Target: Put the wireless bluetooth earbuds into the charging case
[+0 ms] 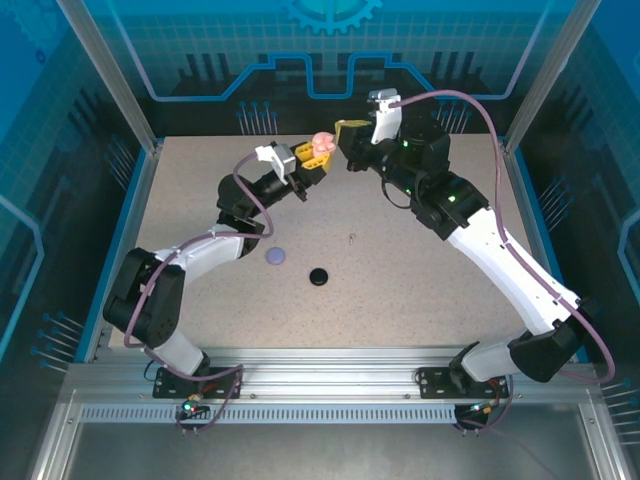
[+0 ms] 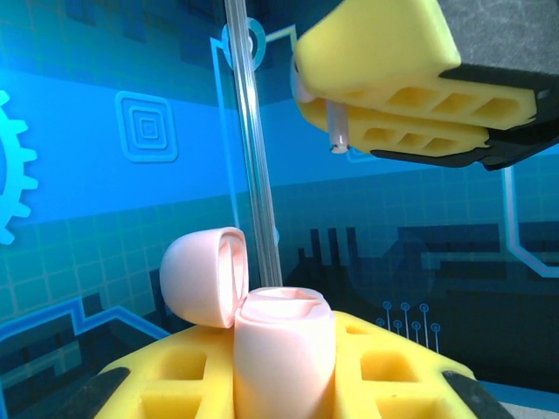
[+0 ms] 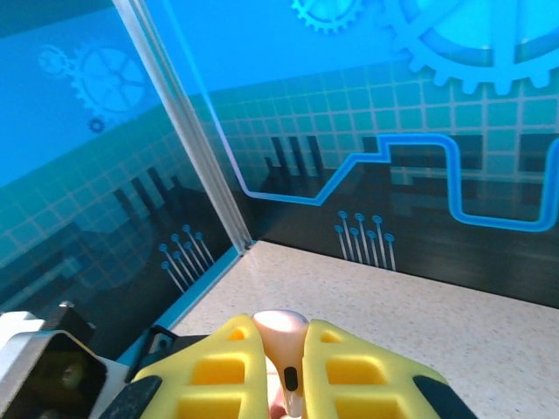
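- While my left gripper (image 1: 308, 165) is clamped on the lower body of the pale pink charging case (image 2: 284, 349), the lid (image 2: 205, 275) stands flipped open at ten o'clock of the mouth.
- My right gripper (image 3: 281, 330) is almost closed, pinching a pale pink earbud (image 3: 284, 345) between its yellow pads. From the left wrist camera, the stem tip pokes out beneath them.
- From that same camera, the earbud hangs apart from the case, at about one o'clock of the open mouth.
- Overhead, both grippers meet near twelve o'clock of the table (image 1: 420, 290). A lavender case (image 1: 275, 257) lies near the middle, at nine o'clock of a black case (image 1: 319, 275).
- I judge the earbud to be very light, hard and glossy, so it is likely to slip or twist if I squeeze unevenly. Holding the bulb leaves the stem free to lead into its socket.
- The case looks rigid but rounded, so it could roll in my grip. The hinge seems to be its weak point, so the body is the place to hold.
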Robot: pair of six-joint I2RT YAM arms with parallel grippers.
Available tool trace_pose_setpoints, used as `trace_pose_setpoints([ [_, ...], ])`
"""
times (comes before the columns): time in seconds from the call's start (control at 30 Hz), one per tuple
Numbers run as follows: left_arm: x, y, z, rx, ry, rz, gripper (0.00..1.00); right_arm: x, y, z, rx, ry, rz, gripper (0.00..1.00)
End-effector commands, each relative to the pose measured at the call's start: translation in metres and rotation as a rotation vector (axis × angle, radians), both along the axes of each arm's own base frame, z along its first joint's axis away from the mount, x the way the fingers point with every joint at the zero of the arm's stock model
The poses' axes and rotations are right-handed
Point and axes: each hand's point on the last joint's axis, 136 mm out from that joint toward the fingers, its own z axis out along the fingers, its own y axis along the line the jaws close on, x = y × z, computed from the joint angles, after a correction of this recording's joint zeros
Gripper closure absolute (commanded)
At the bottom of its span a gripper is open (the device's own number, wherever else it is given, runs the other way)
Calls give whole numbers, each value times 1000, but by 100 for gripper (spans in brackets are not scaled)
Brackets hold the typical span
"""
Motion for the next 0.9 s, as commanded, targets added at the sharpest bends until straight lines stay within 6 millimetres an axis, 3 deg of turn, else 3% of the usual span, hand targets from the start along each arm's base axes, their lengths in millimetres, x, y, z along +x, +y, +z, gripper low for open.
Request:
trace_pose_setpoints([
  [0.0,0,-10,6,14,-49,-2,100,-12,9,16,64,-35,73,88],
  [0.43,1,-15,10,10,-59,1,100,-14,15,-10,67,-14,139,89],
  [0.87,-3,-14,16,2,-75,-1,100,-5,5,-24,58,14,104,90],
])
